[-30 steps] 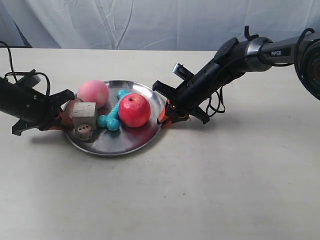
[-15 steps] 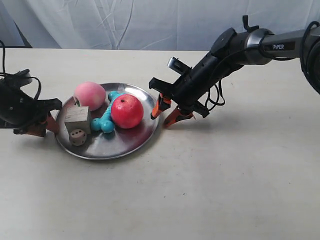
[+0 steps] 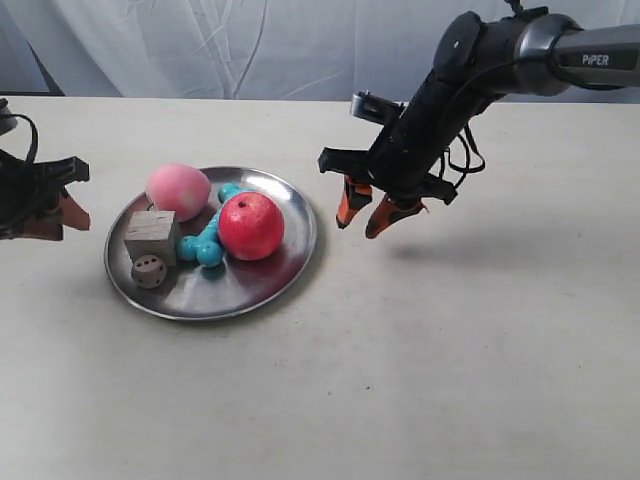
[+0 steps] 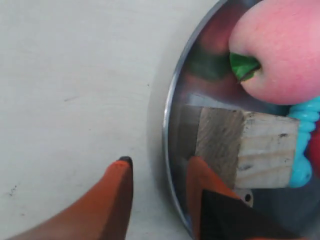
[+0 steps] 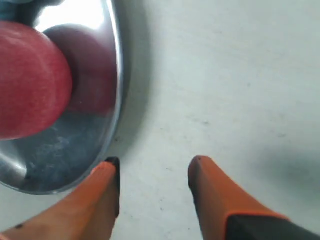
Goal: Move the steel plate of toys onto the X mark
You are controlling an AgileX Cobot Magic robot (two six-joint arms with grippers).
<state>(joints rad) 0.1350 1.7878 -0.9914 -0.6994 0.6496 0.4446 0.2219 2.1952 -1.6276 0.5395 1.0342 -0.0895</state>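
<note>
Currently the steel plate (image 3: pixel 240 288) sits flat on the white table (image 3: pixel 450 350), toys (image 3: pixel 250 226) aboard; no X mark is visible. Left gripper (image 3: pixel 55 215) and right gripper (image 3: pixel 357 226) hang near opposite rims, claws apart and empty. Any regrip should pinch both rims together, level.

White "PiPER" lettering stands on the right arm (image 3: pixel 585 52).
</note>
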